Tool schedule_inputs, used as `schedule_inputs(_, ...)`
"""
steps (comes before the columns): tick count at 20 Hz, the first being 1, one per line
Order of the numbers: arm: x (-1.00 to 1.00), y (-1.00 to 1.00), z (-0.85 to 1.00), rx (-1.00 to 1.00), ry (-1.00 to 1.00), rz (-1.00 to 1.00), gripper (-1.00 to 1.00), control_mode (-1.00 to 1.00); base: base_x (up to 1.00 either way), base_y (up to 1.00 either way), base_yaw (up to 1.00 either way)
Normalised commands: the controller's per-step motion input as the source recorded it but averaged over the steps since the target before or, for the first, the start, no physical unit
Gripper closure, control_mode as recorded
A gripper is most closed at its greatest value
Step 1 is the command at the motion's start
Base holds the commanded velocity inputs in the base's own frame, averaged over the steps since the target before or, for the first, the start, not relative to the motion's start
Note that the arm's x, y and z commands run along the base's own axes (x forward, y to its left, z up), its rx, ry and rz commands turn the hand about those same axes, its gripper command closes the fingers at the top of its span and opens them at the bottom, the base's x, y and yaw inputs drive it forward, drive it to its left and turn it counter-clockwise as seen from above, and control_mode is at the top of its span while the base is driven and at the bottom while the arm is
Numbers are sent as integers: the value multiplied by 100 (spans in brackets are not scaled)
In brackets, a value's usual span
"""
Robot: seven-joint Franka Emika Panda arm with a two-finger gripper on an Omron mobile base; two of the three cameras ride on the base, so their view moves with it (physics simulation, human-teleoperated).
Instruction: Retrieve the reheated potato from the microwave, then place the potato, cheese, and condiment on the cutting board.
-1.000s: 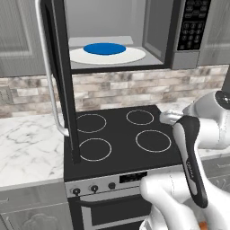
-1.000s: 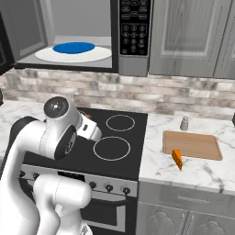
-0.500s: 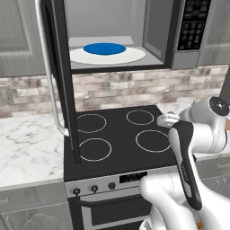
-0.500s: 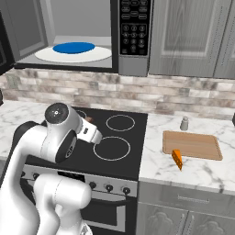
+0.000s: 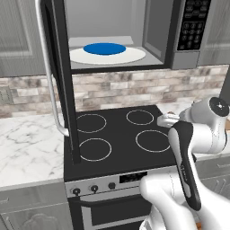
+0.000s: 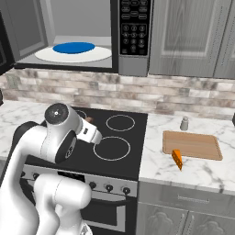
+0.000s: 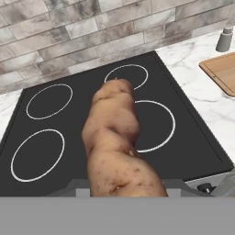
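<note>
- The microwave point(image 6: 92, 34) hangs open at far left, with a blue plate point(image 6: 73, 47) on its white turntable point(image 6: 103, 54).
- The gripper point(image 6: 87, 122) is over the stove point(image 7: 55, 137), apparently clamped on the potato point(image 7: 117, 142) (fingertips hidden).
- To the right, the cheese point(image 6: 177, 159) touches the cutting board's point(image 6: 193, 144) near edge; the condiment point(image 6: 184, 123) stands behind.

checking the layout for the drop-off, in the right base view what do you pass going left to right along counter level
Robot arm holding the potato over the stovetop → cheese at the front edge of the cutting board. The condiment stands behind the board's left end, so its place in the order is unclear.
</note>
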Motion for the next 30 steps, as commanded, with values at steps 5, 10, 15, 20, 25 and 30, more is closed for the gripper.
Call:
schedule_inputs(5, 0, 0, 0, 0, 0, 0, 100, -100, 0, 0, 0)
schedule_inputs(10, 0, 0, 0, 0, 0, 0, 100, 100, 0, 0, 0)
schedule_inputs(15, 0, 0, 0, 0, 0, 0, 100, 100, 0, 0, 0)
schedule_inputs(20, 0, 0, 0, 0, 0, 0, 100, 100, -6, -1, 0)
schedule_inputs(25, 0, 0, 0, 0, 0, 0, 100, 100, -43, -15, 8)
schedule_inputs(30, 0, 0, 0, 0, 0, 0, 100, 100, -16, -35, 0)
